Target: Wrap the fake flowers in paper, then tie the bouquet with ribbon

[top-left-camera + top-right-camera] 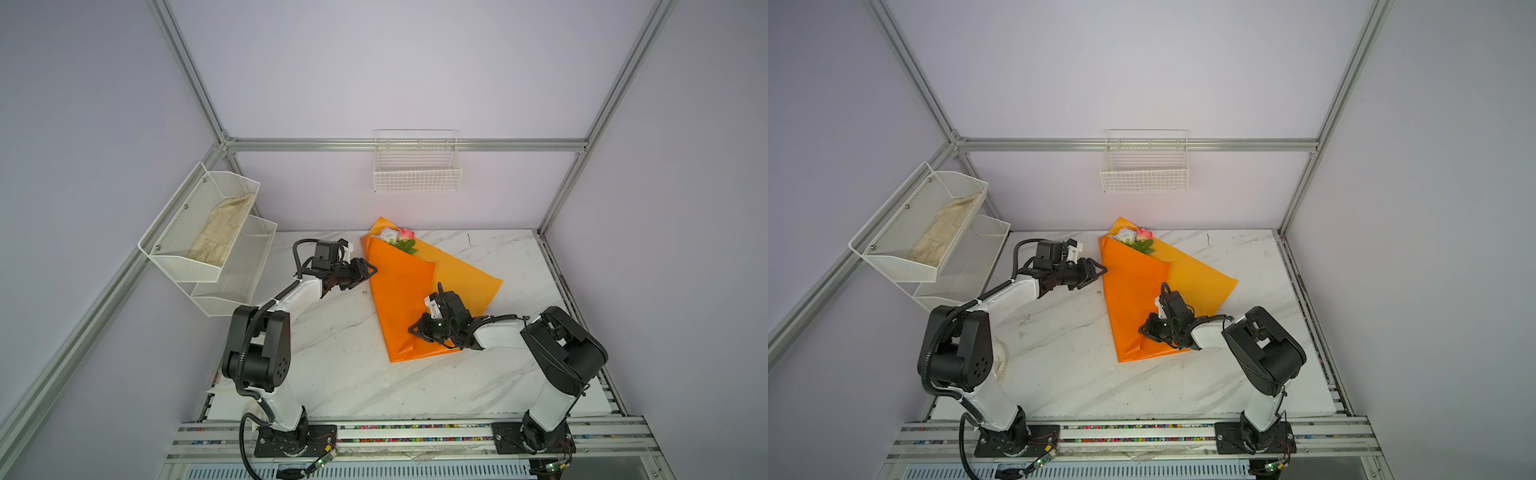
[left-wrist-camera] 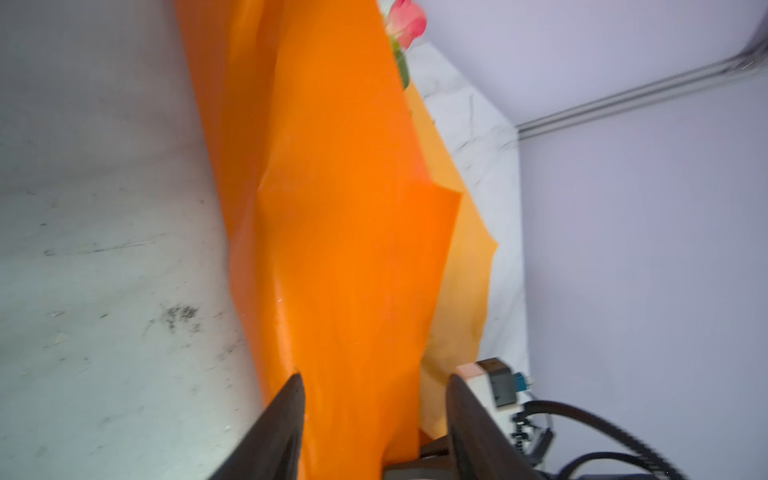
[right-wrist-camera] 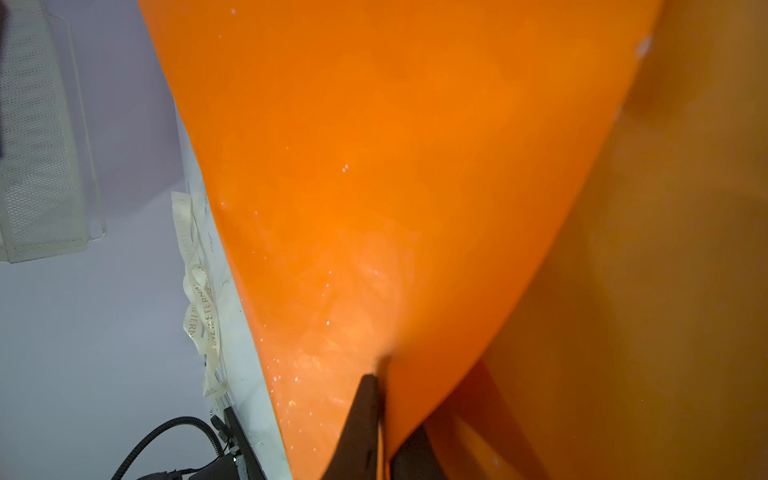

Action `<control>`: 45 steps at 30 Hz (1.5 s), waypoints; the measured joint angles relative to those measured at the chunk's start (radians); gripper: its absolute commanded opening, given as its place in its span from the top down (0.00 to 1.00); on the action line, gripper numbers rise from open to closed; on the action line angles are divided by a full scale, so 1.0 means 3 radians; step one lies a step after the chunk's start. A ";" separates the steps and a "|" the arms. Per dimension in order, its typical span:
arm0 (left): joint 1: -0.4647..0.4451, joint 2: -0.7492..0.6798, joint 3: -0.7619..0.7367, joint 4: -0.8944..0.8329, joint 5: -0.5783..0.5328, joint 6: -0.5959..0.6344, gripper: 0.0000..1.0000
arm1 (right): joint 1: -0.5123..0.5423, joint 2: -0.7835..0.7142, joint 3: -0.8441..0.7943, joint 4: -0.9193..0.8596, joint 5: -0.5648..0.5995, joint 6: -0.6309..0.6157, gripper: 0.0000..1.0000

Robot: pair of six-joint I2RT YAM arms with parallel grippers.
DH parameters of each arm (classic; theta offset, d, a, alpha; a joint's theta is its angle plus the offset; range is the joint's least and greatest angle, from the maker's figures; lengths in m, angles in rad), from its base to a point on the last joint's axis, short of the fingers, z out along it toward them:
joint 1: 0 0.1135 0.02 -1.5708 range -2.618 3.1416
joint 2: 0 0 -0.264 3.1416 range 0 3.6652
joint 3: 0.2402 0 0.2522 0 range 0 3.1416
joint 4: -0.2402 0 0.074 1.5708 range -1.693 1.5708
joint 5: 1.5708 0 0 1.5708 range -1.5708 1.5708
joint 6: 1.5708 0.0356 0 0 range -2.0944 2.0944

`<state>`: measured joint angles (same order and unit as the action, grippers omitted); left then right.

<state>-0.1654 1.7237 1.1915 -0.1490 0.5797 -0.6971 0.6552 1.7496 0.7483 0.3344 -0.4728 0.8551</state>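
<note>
Flat on the white marble-patterned tabletop [image 1: 353, 374]: the bouquet of fake flowers [image 1: 405, 299], with white and pink-red rose heads [image 1: 398, 236] peeking from the wide far end of a cone of orange wrapping paper [image 1: 1133, 299].

Clenched on a raised flap of that paper, near the cone's narrow end, with the right gripper [image 1: 412, 331]. Confirmed in the right wrist view by dark fingers [image 3: 361, 424] pressed together on the thin sheet, with orange filling nearly everything ahead of them.

Nothing grasped with the left gripper [image 1: 373, 269]. Jaws parted, tips at the paper's edge beside the upper half of the cone. In the left wrist view, fingers [image 2: 286, 424] well apart, with paper stretching ahead and the pink rose far out beyond the tips.

Past the paper from the right gripper, by the table's edge: a loosely looped cream printed ribbon [image 3: 199, 299], apart from both tools.

Behind the left gripper, on the side wall: a white mesh two-tier shelf [image 1: 187, 268] with a beige cloth [image 1: 222, 232] in the upper tier.

Beyond both grippers, on the back wall: a white wire basket [image 1: 417, 166].
</note>
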 measured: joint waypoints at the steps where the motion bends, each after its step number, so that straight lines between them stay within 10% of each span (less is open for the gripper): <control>1: 0.0023 0.0014 0.0003 0.0097 0.0057 -0.0027 0.62 | 0.0000 0.0000 0.0000 0.0000 -0.0001 -0.0010 0.90; 29: 0.0299 0.1765 0.0947 0.0704 0.0393 -0.0375 0.58 | 0.0000 0.0020 0.0025 -0.0160 0.0041 -0.0195 1.00; 45: 0.0417 0.1638 0.1150 0.0735 0.0361 -0.0434 0.69 | 0.0000 0.0023 0.0094 -0.0289 0.0041 -0.0215 0.99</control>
<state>-0.0402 2.2150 1.5364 0.0715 0.6880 -0.8272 0.6552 1.7565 0.7765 0.2478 -0.4606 0.7906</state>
